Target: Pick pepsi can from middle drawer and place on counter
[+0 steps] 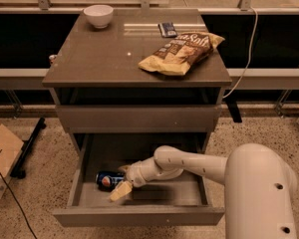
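Observation:
The pepsi can (107,179) lies on its side at the left of the open middle drawer (139,216), on the drawer's bare grey floor. My gripper (122,181) reaches down into the drawer from the right and sits at the can's right end. It is open, with one pale finger (118,192) in front of the can and the other behind it. The counter (99,59) is the cabinet's glossy top, above the drawer.
On the counter lie a chip bag (182,51), a white bowl (98,15) and a flat dark-blue packet (167,29). A shut drawer front (139,118) sits above the open one. A cardboard box (0,153) stands on the floor at the left.

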`<action>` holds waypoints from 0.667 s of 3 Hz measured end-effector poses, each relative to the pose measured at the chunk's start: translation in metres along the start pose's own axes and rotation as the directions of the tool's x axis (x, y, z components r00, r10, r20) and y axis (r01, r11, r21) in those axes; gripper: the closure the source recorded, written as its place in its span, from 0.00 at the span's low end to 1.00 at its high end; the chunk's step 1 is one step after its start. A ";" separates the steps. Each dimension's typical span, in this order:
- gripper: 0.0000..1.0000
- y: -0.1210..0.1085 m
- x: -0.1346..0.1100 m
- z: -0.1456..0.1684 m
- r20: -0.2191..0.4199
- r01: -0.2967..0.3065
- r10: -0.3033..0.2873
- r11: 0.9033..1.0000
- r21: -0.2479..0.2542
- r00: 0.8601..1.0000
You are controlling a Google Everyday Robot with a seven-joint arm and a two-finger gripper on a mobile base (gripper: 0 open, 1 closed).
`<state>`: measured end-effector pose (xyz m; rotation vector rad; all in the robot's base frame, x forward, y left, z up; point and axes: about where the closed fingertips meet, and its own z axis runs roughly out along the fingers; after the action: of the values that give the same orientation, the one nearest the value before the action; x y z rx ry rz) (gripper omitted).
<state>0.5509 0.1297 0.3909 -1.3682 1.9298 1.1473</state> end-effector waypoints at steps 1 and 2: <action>0.39 0.002 0.007 -0.004 -0.014 -0.027 0.027 1.000 0.013 1.000; 0.63 0.001 0.009 -0.005 -0.015 -0.042 0.043 0.999 0.025 0.999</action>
<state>0.5470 0.1206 0.3867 -1.3328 1.9863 1.1315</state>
